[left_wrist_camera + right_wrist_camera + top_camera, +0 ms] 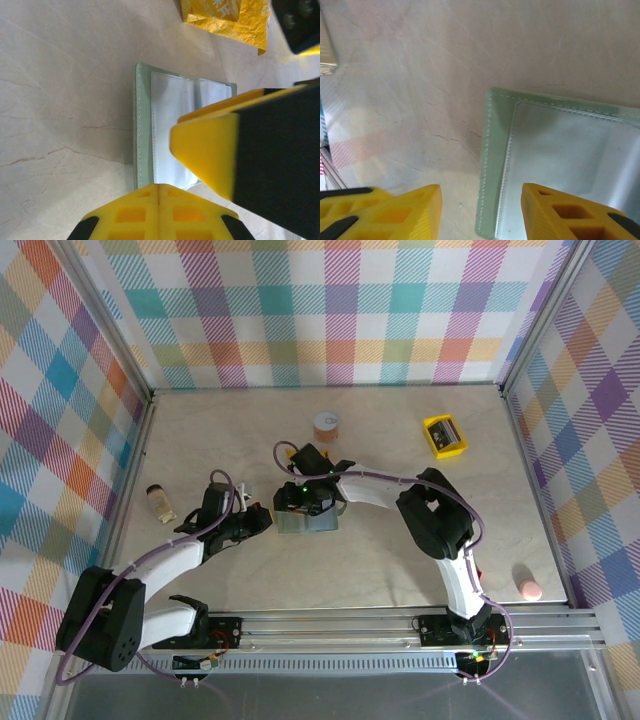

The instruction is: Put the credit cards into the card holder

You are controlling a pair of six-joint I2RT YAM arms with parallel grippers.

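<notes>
The card holder (310, 521) lies open on the table, sage green with clear sleeves (170, 130) inside. My left gripper (159, 189) is shut with nothing in it, its tips at the card holder's left edge (276, 522). My right gripper (481, 207) hangs open just above the card holder, and the stitched green corner (492, 150) lies between its fingers. One right finger (207, 150) shows in the left wrist view, over the sleeves. A dark flat thing, probably credit cards (447, 431), lies in the yellow tray (436, 448) at the back right.
An orange snack packet (326, 425) (225, 17) lies just behind the card holder. A small pale object (160, 502) sits near the left wall. A pink object (528, 589) rests by the right wall. Checked walls close in three sides.
</notes>
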